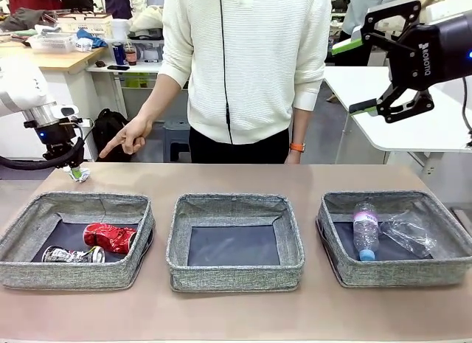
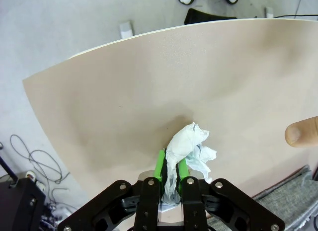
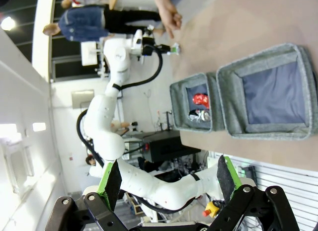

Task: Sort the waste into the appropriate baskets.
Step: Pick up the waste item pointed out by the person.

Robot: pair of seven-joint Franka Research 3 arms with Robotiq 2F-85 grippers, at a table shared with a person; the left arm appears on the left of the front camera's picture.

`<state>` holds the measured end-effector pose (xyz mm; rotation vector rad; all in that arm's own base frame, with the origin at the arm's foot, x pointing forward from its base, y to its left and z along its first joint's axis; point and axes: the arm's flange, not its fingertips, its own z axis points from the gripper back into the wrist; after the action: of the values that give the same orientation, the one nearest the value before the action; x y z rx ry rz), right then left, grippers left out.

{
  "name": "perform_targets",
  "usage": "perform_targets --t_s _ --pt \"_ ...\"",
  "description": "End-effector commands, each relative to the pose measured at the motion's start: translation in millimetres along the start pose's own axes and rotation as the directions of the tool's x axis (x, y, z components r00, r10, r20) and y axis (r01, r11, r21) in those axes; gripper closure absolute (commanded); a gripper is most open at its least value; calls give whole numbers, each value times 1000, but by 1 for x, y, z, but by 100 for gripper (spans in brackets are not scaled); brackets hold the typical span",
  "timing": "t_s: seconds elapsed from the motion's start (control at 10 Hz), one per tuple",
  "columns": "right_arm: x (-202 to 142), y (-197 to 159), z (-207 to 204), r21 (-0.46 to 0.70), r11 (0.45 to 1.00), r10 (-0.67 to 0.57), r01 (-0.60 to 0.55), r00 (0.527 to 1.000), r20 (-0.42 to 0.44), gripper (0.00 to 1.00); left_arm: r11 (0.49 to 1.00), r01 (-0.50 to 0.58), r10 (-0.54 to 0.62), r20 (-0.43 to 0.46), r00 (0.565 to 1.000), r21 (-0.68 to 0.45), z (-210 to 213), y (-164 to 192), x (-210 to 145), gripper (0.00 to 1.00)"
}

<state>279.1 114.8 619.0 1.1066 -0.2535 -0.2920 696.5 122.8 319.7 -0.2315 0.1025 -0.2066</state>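
Three baskets (image 1: 234,243) sat in front: two cans, none, one bottle (image 1: 365,229) plus film (image 1: 408,233). Left gripper (image 2: 170,167) pinched one paper wad (image 2: 185,146); right gripper (image 1: 372,68) gaped wide.

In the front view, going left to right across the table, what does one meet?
Left gripper pinching the paper wad → left basket with dark can and red can → empty middle basket → right basket with plastic bottle, then plastic film.
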Motion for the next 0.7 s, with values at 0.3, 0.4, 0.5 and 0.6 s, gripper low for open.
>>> perform_targets --t_s 0.3,0.4,0.5,0.6 --pt "2 2 -1 25 1000 13 -13 1000 -5 0 999 -43 44 78 996 -15 97 -49 -67 100" --pt "2 2 -1 25 1000 13 -13 1000 -5 0 999 -8 12 134 991 -35 126 -76 -93 100" --pt "2 2 -1 25 1000 13 -13 1000 -5 0 996 58 -44 183 982 -74 144 -108 -121 100" --pt "2 2 -1 25 1000 13 -13 1000 -5 0 989 34 -2 215 977 -145 150 -142 -148 100"
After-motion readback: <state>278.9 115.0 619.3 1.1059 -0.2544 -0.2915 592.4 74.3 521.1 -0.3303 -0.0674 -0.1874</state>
